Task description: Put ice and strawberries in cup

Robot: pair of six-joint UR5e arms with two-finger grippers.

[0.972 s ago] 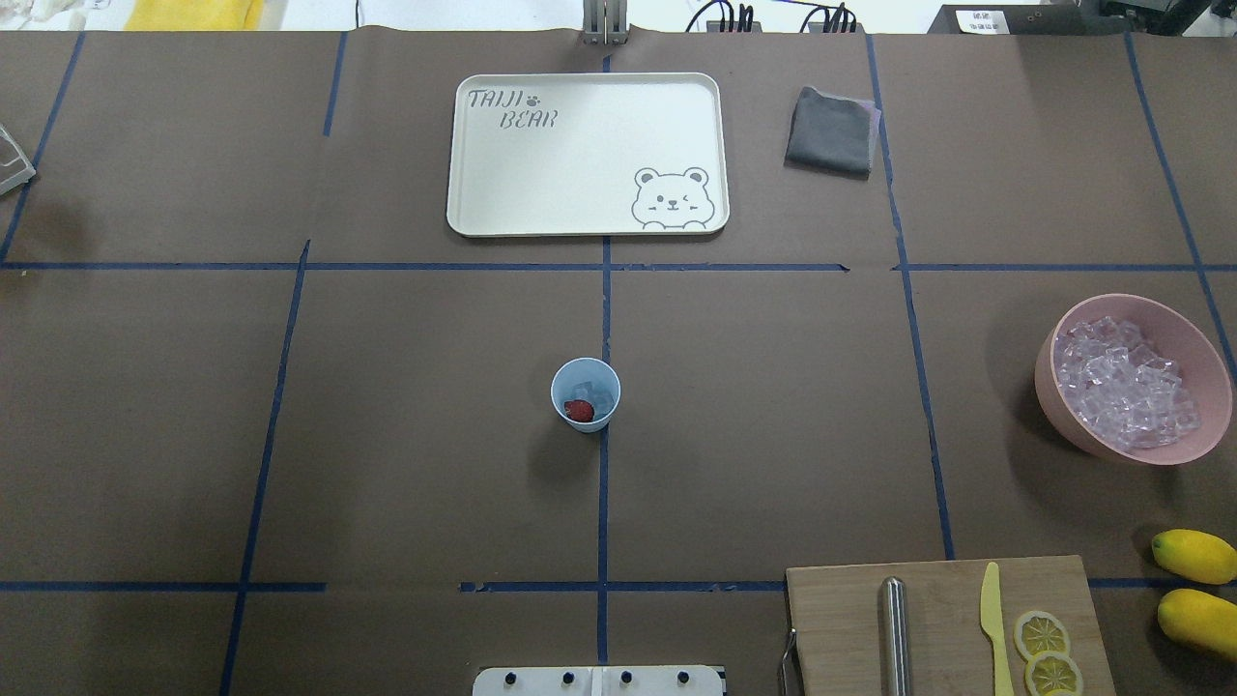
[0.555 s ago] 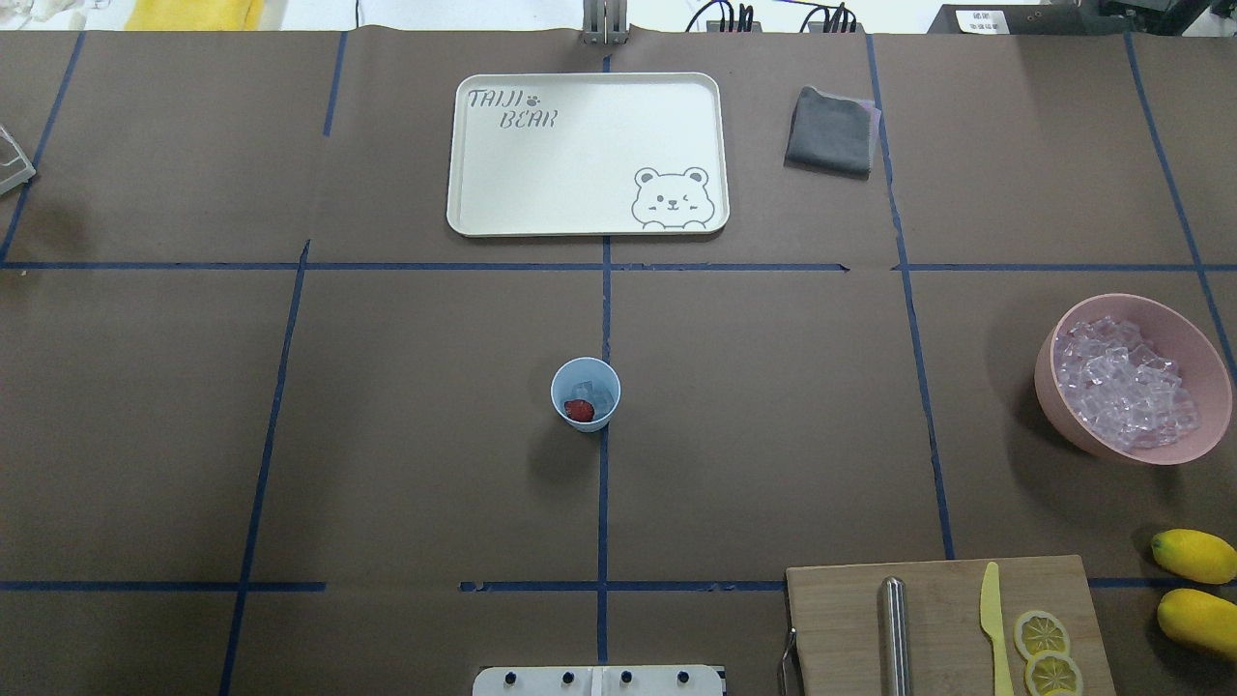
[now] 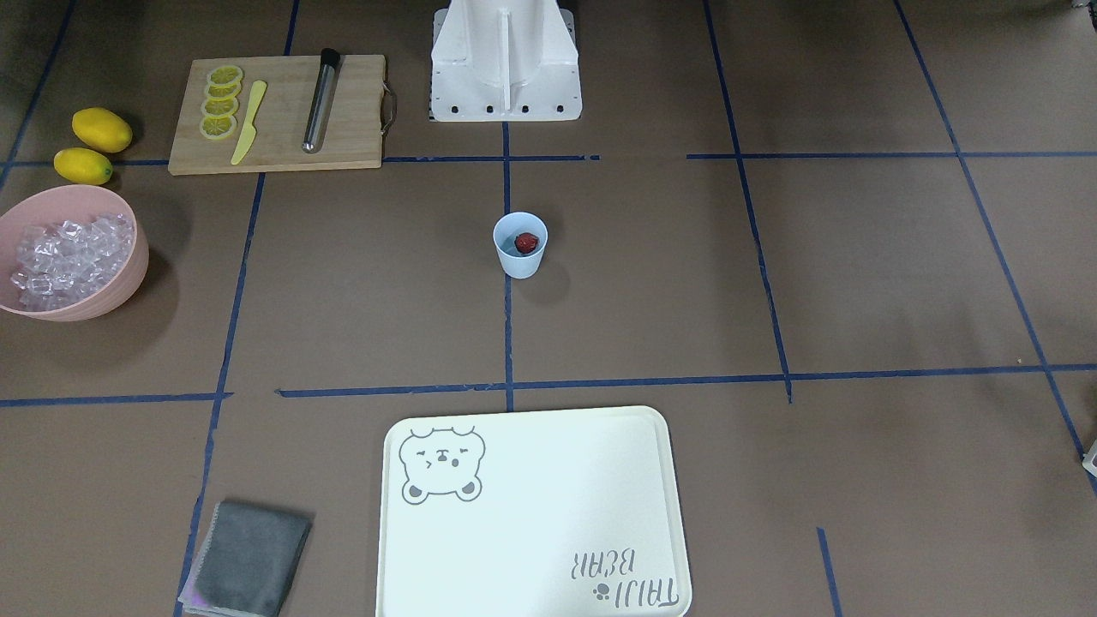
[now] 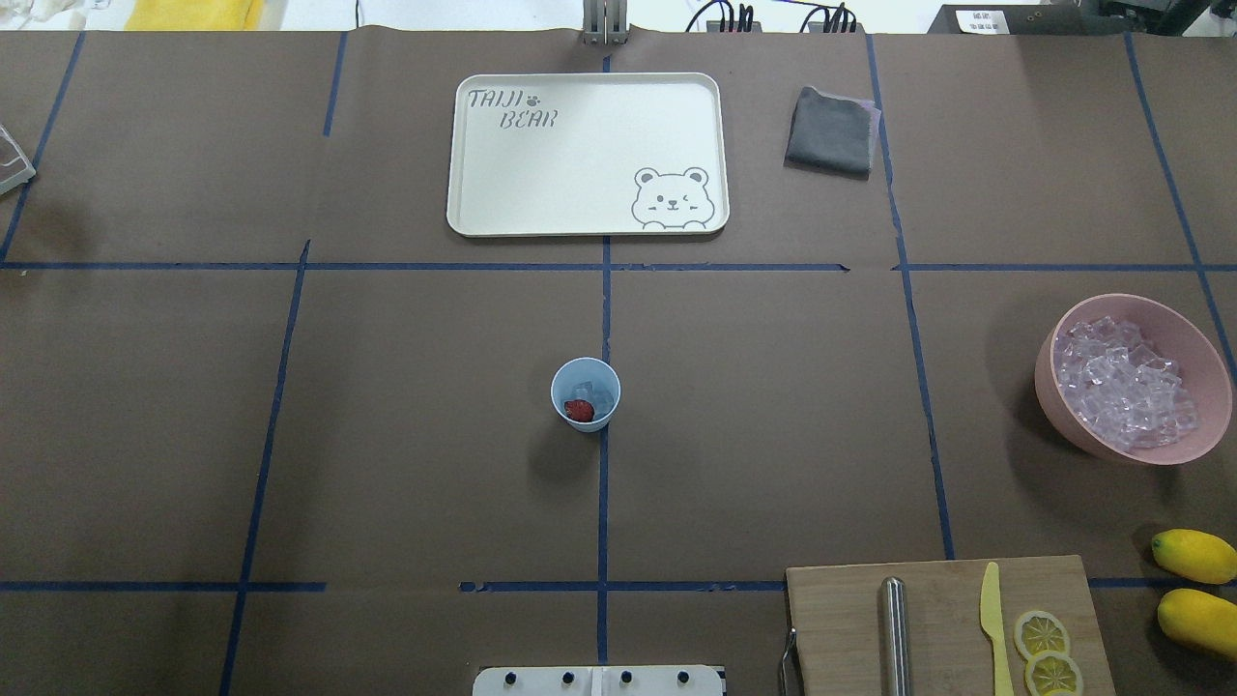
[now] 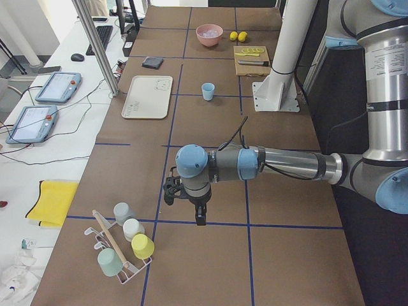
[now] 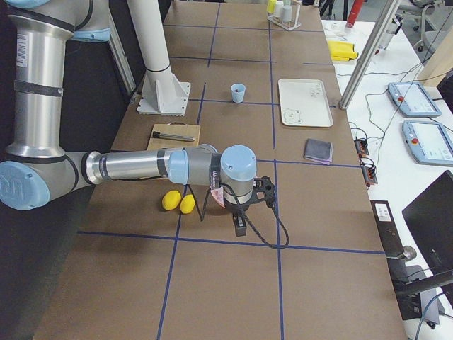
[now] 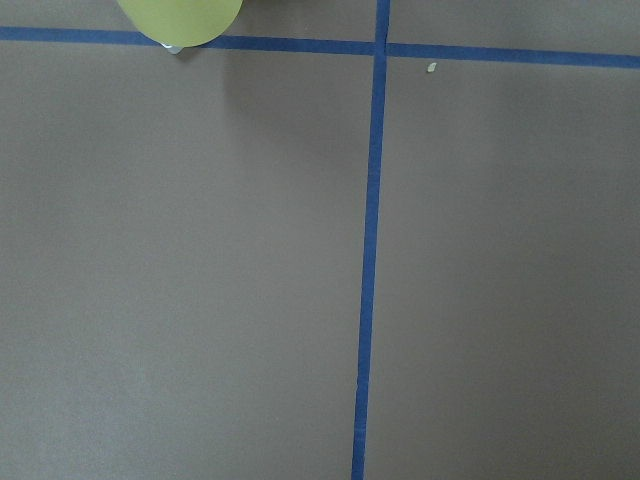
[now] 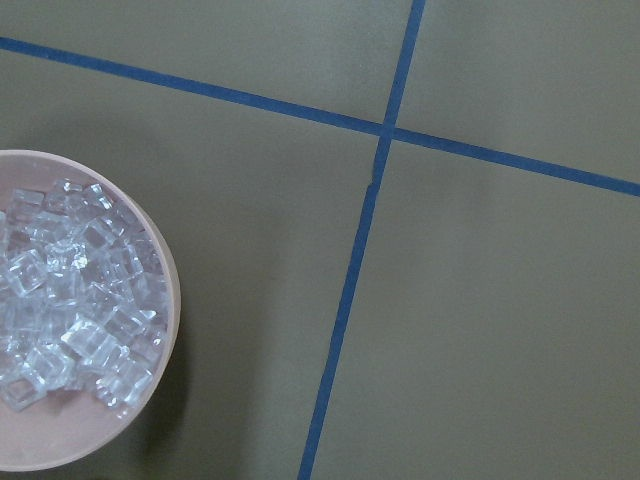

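The pale blue cup [image 4: 567, 382] stands upright at the table's middle, also in the front view [image 3: 519, 261]. Inside it lie a dark red strawberry [image 4: 579, 411] and a clear ice cube [image 4: 599, 394]. More ice [image 4: 1126, 384] fills the pink bowl [image 4: 1047, 382] at the right edge, also in the right wrist view [image 8: 70, 320]. My left gripper [image 5: 200, 218] hangs far from the cup, over bare table at the left end. My right gripper [image 6: 241, 228] hangs beyond the bowl at the right end. Both show only in side views; I cannot tell if they are open.
A white bear tray [image 4: 580, 155] and a folded grey cloth [image 4: 831, 130] lie at the far side. A cutting board [image 4: 841, 619] with a metal tube, yellow knife and lemon slices is at the near right, two lemons [image 4: 1194, 555] beside it. A cup rack [image 5: 124, 245] stands at the left end.
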